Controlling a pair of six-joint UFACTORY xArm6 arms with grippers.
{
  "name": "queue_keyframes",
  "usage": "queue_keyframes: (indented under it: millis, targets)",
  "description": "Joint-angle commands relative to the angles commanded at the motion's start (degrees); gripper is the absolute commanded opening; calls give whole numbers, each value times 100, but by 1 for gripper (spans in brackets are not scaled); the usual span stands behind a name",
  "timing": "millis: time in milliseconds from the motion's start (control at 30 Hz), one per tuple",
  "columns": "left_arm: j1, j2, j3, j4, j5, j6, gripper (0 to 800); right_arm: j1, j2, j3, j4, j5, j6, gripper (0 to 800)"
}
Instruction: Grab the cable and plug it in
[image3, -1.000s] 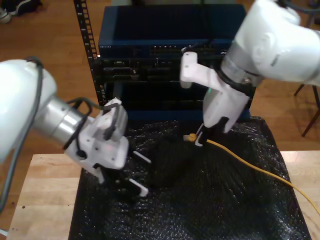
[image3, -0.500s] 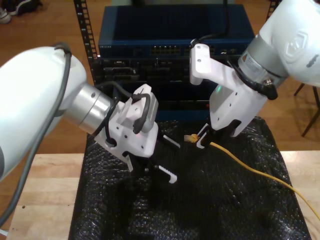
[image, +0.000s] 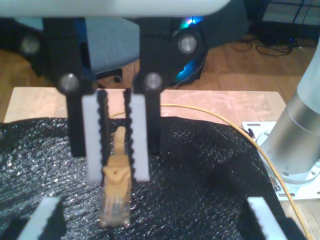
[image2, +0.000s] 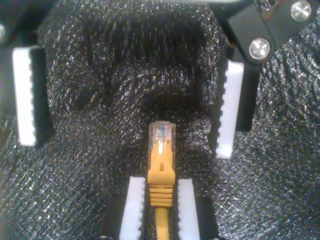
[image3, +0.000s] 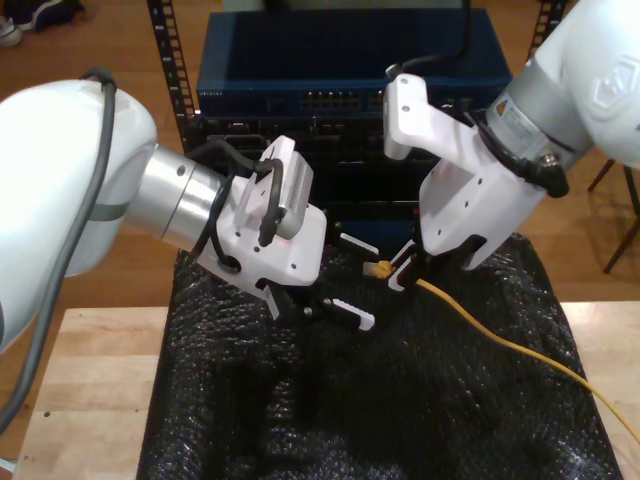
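Observation:
The yellow-orange cable (image3: 500, 340) runs across the black mat from the exterior view's right. My second gripper (image3: 402, 270) is shut on the cable just behind the clear plug (image3: 378, 269). The plug (image2: 161, 137) sticks out past that gripper's white pads (image2: 135, 205) and hangs well above the mat. My first gripper (image3: 352, 280) faces it, open, its pads (image2: 25, 95) wide apart on either side of the plug tip and not touching it. In the first wrist view the plug (image: 116, 200) points toward the camera, out of my second gripper (image: 117, 170).
A blue network switch (image3: 330, 100) with a row of ports sits in a rack behind the arms. Black bubble wrap (image3: 400, 420) covers the wooden table (image3: 90, 400). A silver arm base (image: 295, 135) stands at the table's edge.
My first gripper has risen and moved toward the exterior view's right, up to the plug. My second gripper has kept hold of the cable and shifted only slightly.

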Motion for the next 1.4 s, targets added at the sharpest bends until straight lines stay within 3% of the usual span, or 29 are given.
queue_keyframes:
  millis: [900, 1400]
  targets:
    - [352, 0, 0, -554, 431, 185, 791, -123, -88, 44, 352, -18, -97, 9]
    - [352, 9, 9, -659, 501, 211, 674, -141, -97, 70, 527, -18, -167, 10]
